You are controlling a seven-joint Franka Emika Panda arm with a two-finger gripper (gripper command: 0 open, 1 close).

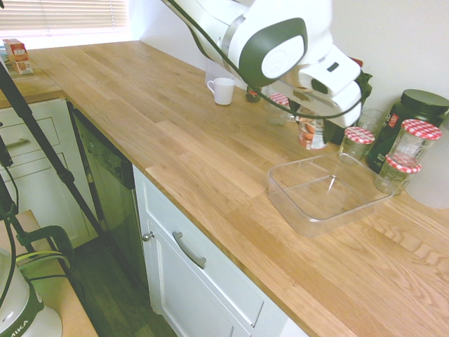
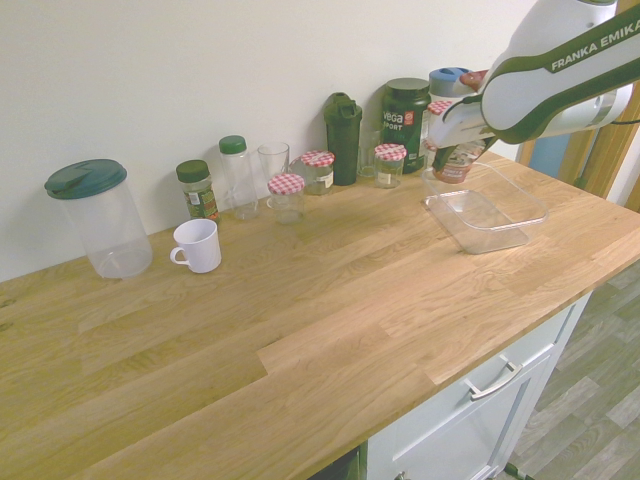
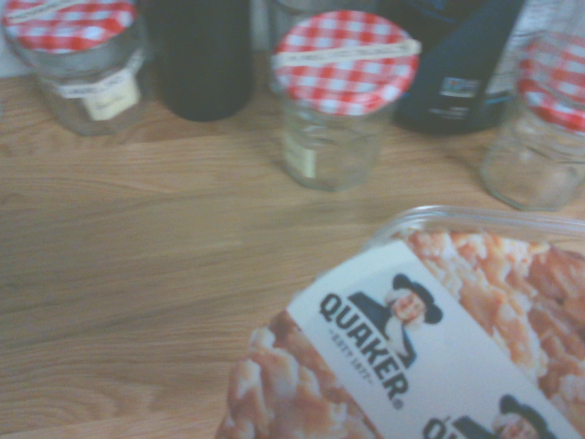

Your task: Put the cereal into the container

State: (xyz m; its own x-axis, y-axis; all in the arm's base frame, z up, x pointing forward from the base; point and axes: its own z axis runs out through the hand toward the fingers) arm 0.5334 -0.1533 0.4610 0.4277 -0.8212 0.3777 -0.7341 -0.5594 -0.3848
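The cereal is a small cup-shaped packet with a red, white and brown label, and it hangs above the counter under the arm's hand. My gripper is shut on it from above. The packet sits over the back corner of the container, a shallow clear plastic tub with nothing in it. The tub stands near the jars by the wall. In the wrist view the Quaker label of the cereal fills the lower part, with the container's rim just behind it.
Glass jars with red-checked lids line the wall behind the tub, beside a black Vega tub and a dark shaker bottle. A white mug and a clear pitcher with a green lid stand further along the wall.
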